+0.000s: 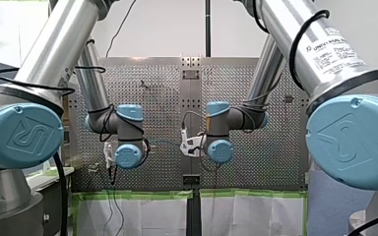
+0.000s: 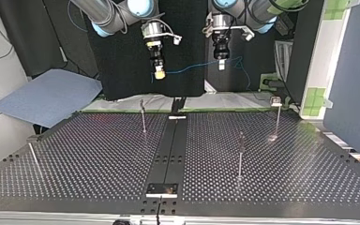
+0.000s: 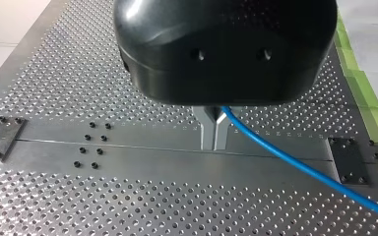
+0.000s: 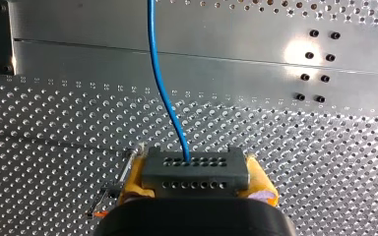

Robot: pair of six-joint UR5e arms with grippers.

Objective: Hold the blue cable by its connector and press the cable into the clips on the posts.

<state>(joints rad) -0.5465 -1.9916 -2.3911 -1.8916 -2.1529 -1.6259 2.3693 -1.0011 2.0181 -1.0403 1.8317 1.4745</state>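
perforated table (image 2: 98, 154) spreading under both arms; right gripper (image 4: 197, 184) clamping yellow pads on grey connector (image 4: 195, 169), left gripper (image 3: 214, 132) pinching blue cable (image 3: 295, 164), cable hanging above table's centre strip, well apart from posts (image 2: 240, 154).

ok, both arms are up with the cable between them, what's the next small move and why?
Probably lower both arms together toward the nearest thin metal post. My right gripper holds the grey connector block, my left gripper pinches the blue cable, and the span hangs above the perforated table, in no clip.
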